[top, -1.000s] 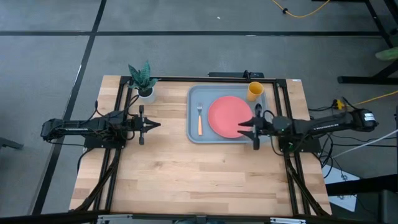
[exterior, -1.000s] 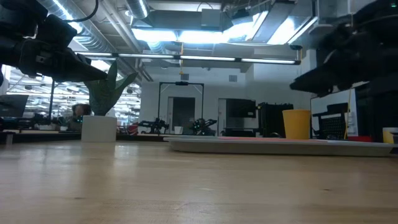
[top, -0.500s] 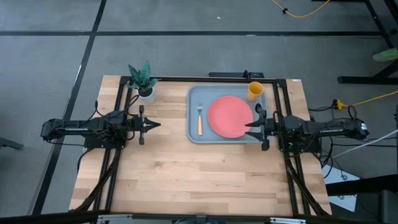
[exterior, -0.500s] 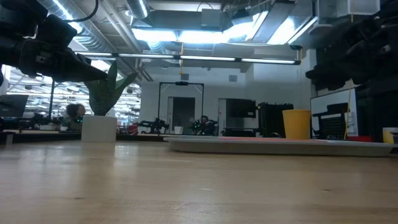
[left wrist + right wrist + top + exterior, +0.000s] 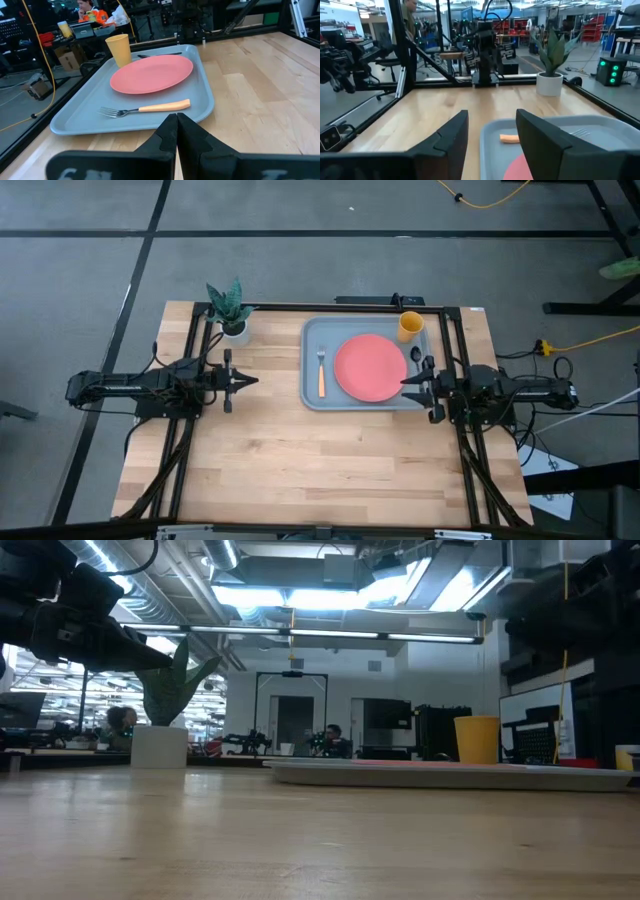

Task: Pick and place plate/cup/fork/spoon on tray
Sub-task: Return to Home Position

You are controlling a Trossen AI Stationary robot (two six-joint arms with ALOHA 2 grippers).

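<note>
The grey-blue tray [image 5: 312, 340] lies at the table's far middle. On it lie the coral-pink plate [image 5: 371, 367], the yellow-orange cup [image 5: 409, 326] in the far right corner, the orange-handled fork [image 5: 321, 374] left of the plate, and the dark spoon [image 5: 416, 355] right of the plate. My right gripper [image 5: 407, 386] is open and empty above the tray's right rim, pointing at the plate. My left gripper [image 5: 252, 381] is shut and empty, above bare table left of the tray. The left wrist view shows the plate [image 5: 151, 73], fork [image 5: 145, 108] and cup [image 5: 119, 50].
A small white pot with a green plant [image 5: 230, 310] stands at the table's far left, left of the tray. Black frame rails run along both sides of the table under the arms. Bare wood fills the near half of the table [image 5: 320, 470].
My right gripper has drawn back from above the plate's right edge toward the table's right edge, rising a little. The things on the tray have kept still.
</note>
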